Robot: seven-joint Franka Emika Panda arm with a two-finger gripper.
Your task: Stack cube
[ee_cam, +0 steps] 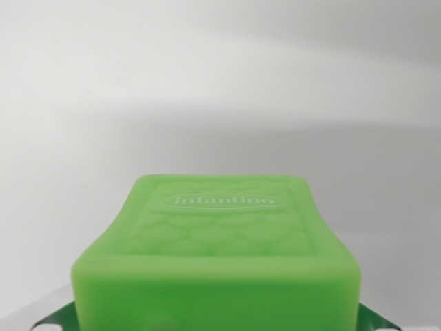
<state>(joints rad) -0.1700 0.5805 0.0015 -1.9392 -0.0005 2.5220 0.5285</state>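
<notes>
Claw unseen; green cube (217, 258) (embossed "infantino") fills the lower frame.

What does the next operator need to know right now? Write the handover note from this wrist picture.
Gripper: the jaws are not clearly seen; dark green shapes at the bottom corners may be part of them, so open or shut cannot be told.
Green cube: fills the lower half of the wrist view, very close to the camera, embossed face with the word "infantino" showing. Its sides bow inward, which hints at a squeeze, but that is only a guess.
Surroundings: plain white surface, nothing else in view.
Done: possibly the pickup; unconfirmed.
Left: no second cube is visible, so the stack target must be found and the cube placed on it.
</notes>
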